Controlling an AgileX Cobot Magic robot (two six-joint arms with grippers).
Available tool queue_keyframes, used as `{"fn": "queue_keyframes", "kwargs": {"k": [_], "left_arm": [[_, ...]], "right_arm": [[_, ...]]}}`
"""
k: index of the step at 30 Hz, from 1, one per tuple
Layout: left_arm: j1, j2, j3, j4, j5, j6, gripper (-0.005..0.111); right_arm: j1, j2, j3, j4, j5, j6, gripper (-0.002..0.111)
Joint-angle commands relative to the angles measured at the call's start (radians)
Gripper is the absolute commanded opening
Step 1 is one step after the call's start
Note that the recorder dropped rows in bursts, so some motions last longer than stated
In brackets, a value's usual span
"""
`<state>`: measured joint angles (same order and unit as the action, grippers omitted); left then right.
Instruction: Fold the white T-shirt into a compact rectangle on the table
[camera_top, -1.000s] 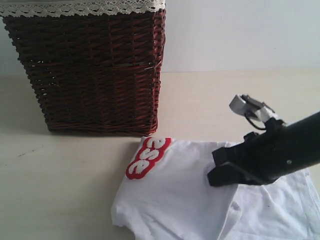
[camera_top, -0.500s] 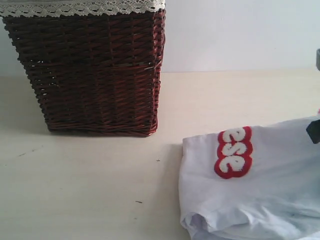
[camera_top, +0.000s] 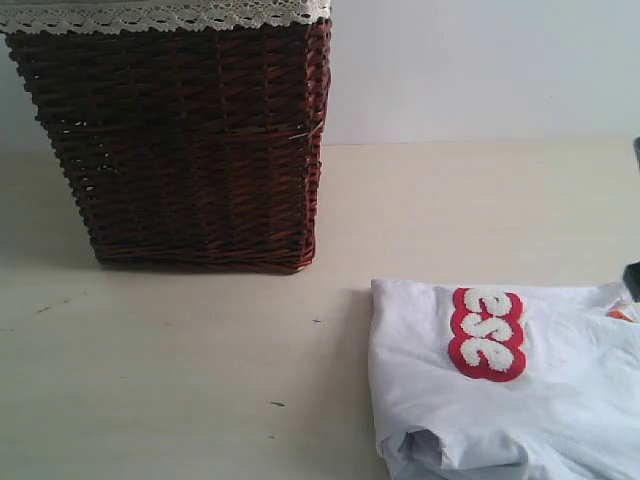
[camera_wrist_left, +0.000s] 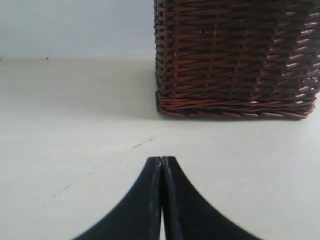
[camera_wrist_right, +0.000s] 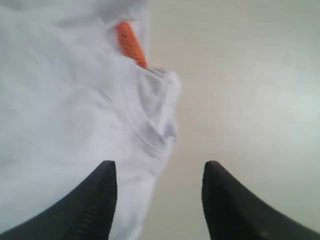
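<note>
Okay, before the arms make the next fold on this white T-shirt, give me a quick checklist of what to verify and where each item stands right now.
1. Right pincer free: ok. Jaws apart over the edge of the white T-shirt, gripping nothing.
2. Left pincer out of the way: ok. Shut, empty, over bare table, facing the basket.
3. Shirt clear of basket: ok. Bare table lies between them.
4. Collar landmark visible: ok. The orange neck tag shows.
5. Compact rectangle reached: not ok. The near left corner is bunched.
6. Shirt's right side flat: cannot tell. It runs out of the exterior view.
</note>
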<state>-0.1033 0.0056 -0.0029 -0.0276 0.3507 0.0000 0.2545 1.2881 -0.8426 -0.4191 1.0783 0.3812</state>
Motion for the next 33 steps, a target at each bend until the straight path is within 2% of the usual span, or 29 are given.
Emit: {"fn": "queue_keyframes", "kwargs": {"k": [1, 4, 5, 8, 10, 11, 13, 17, 19, 22, 24, 26, 29, 33], "left_arm": [[0.002, -0.006, 0.003, -0.010, -0.001, 0.000, 0.000], [0.002, -0.006, 0.003, -0.010, -0.001, 0.000, 0.000], [0.002, -0.006, 0.003, -0.010, -0.001, 0.000, 0.000], [0.002, -0.006, 0.003, -0.010, -0.001, 0.000, 0.000], [0.002, -0.006, 0.003, -0.010, -0.001, 0.000, 0.000], [0.002, -0.006, 0.003, -0.010, -0.001, 0.000, 0.000], [0.002, -0.006, 0.003, -0.010, -0.001, 0.000, 0.000], [0.002, -0.006, 0.003, -0.010, -0.001, 0.000, 0.000], [0.002, -0.006, 0.003, -0.010, -0.001, 0.000, 0.000], [0.002, -0.006, 0.003, -0.010, -0.001, 0.000, 0.000], [0.002, -0.006, 0.003, -0.010, -0.001, 0.000, 0.000], [0.002, -0.006, 0.003, -0.010, -0.001, 0.000, 0.000], [0.002, -0.006, 0.003, -0.010, -0.001, 0.000, 0.000], [0.002, -0.006, 0.003, -0.010, -0.001, 0.000, 0.000]], "right_arm": [[0.002, 0.005, 0.022, 0.296, -0.186, -0.196, 0.033], [0.002, 0.039, 0.096, 0.588, -0.306, -0.456, 0.004], [0.002, 0.063, 0.115, 0.648, -0.334, -0.499, 0.000], [0.002, 0.147, 0.127, 0.703, -0.359, -0.514, 0.000], [0.047, 0.235, 0.127, 0.704, -0.378, -0.527, 0.000], [0.108, 0.292, 0.127, 0.698, -0.408, -0.527, 0.000], [0.176, 0.364, 0.127, 0.651, -0.453, -0.448, 0.000], [0.199, 0.387, 0.125, 0.629, -0.495, -0.424, 0.000], [0.199, 0.347, 0.125, 0.695, -0.553, -0.470, 0.000], [0.267, 0.294, 0.116, 0.889, -0.648, -0.611, 0.000], [0.364, 0.302, 0.070, 0.993, -0.654, -0.649, 0.000], [0.514, 0.397, -0.051, 0.993, -0.641, -0.618, 0.000], [0.598, 0.498, -0.174, 0.984, -0.617, -0.577, 0.000], [0.642, 0.582, -0.299, 0.908, -0.509, -0.555, 0.000]]}}
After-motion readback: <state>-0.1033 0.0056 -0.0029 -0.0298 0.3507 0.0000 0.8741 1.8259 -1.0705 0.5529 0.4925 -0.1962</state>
